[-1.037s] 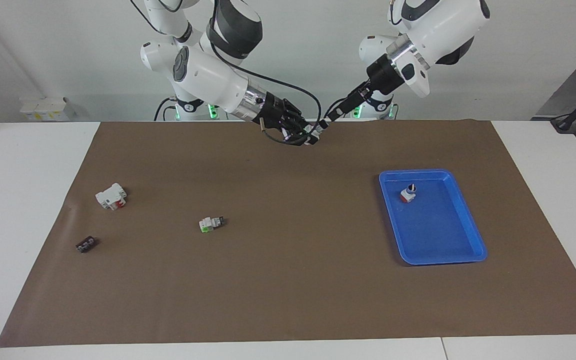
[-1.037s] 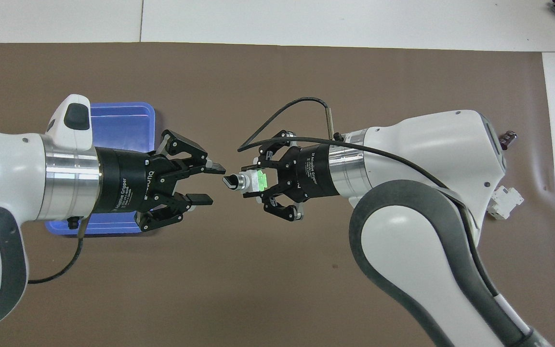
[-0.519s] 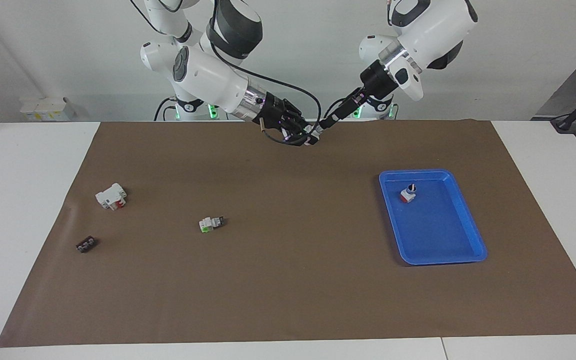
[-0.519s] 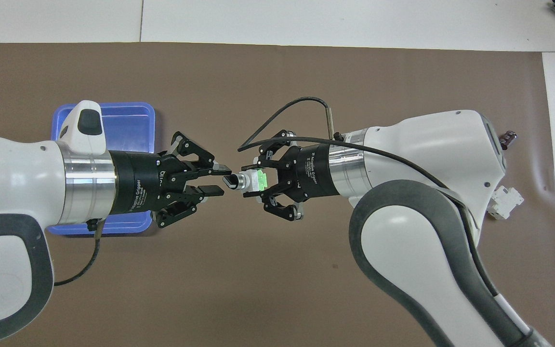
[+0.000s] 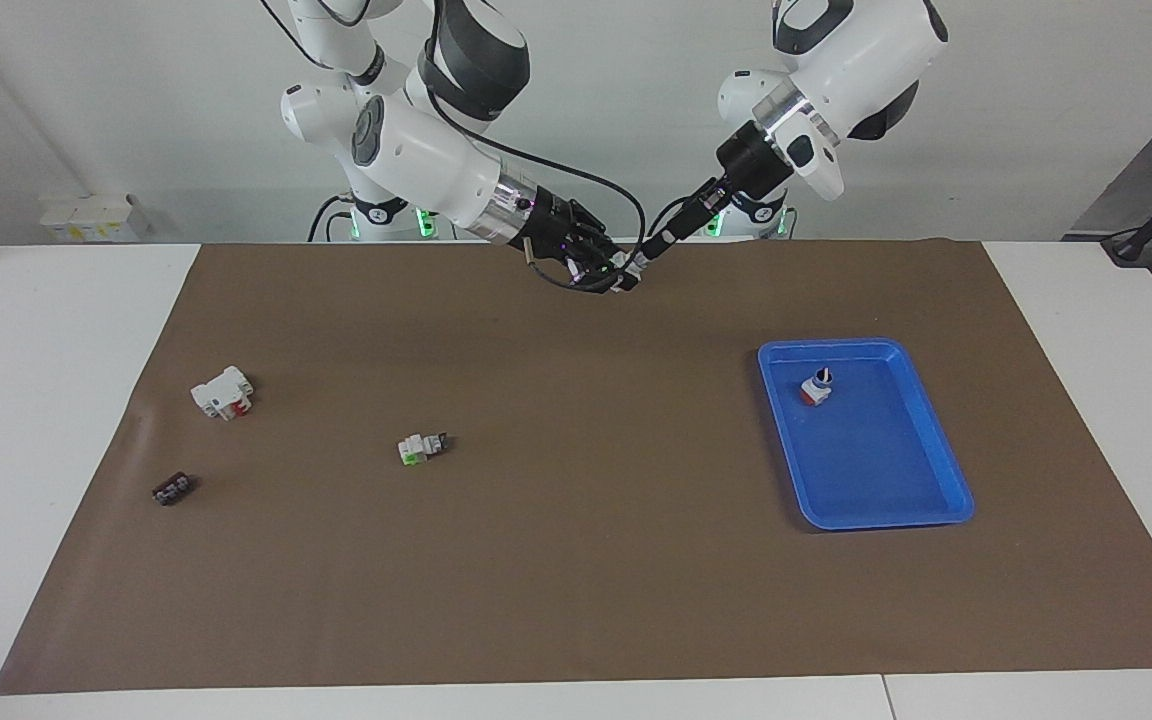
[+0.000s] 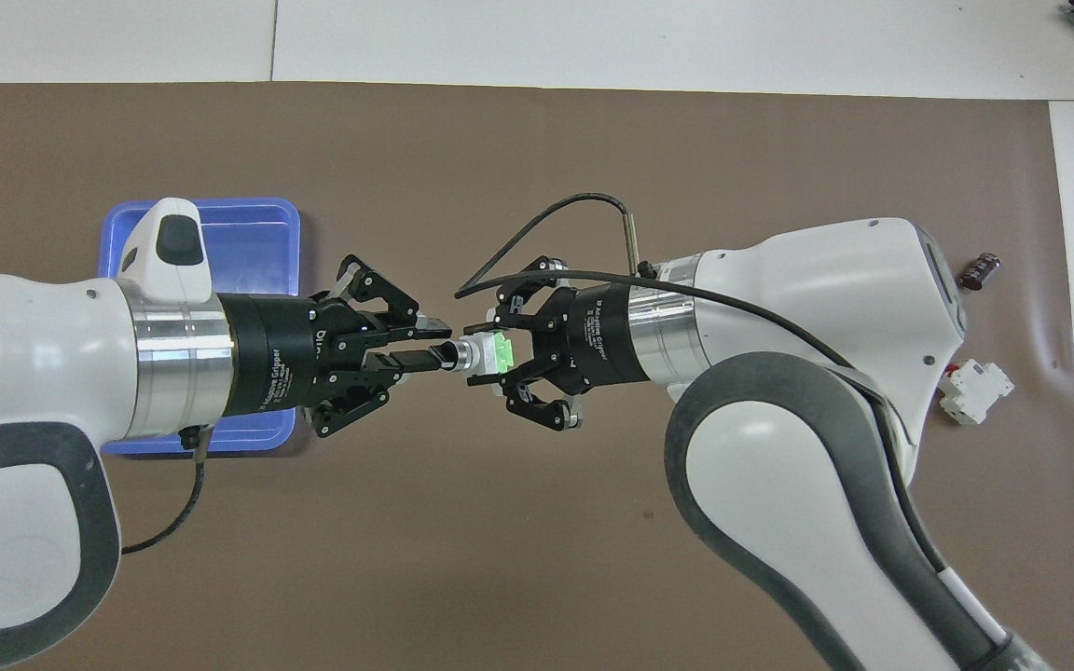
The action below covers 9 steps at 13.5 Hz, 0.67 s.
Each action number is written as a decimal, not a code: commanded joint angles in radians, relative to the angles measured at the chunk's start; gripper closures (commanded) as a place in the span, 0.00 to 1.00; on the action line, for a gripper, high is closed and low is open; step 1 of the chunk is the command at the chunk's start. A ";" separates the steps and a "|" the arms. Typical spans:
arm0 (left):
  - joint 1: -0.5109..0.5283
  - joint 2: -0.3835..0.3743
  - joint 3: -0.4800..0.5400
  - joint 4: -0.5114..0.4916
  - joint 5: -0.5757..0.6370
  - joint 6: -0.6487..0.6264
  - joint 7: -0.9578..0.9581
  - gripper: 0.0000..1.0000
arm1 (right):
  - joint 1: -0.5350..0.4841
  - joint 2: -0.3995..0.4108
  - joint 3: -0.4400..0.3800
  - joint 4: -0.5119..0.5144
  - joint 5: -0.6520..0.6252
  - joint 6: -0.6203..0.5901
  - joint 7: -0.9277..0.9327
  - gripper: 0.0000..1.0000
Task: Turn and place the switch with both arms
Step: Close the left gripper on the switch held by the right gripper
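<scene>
Raised over the brown mat on the table (image 5: 66,400), the right gripper (image 6: 492,358) is clasping the switch (image 6: 484,355) by its green end while the left gripper (image 6: 430,345) is closing on its black knob.

The switch (image 6: 486,356) is a small white plastic piece with a bright green end and a black knob (image 6: 445,355). It hangs in the air above the brown mat (image 5: 576,560), lying sideways, over the mat's middle. Its green end sits between the jaws of the right gripper (image 6: 500,359), and its knob points toward the left gripper (image 6: 433,347), whose jaws are closing on the knob. The two arms meet end to end at the switch. A second, near-identical switch (image 5: 422,447) lies flat on the mat, farther from the robots and toward the right arm's end of the surface.
</scene>
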 commanded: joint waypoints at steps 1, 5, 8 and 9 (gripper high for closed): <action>-0.028 -0.025 0.011 -0.042 -0.013 -0.002 -0.009 0.71 | 0.004 -0.005 0.006 -0.006 0.007 0.020 -0.013 1.00; -0.020 -0.030 0.014 -0.041 -0.012 -0.062 -0.016 0.71 | 0.002 -0.005 0.006 -0.006 0.007 0.020 -0.013 1.00; -0.014 -0.028 0.015 -0.041 -0.012 -0.055 -0.025 0.71 | 0.002 -0.005 0.006 -0.004 0.010 0.037 -0.011 1.00; -0.013 -0.030 0.015 -0.042 -0.012 -0.053 -0.027 0.71 | 0.002 -0.005 0.006 -0.004 0.010 0.039 -0.011 1.00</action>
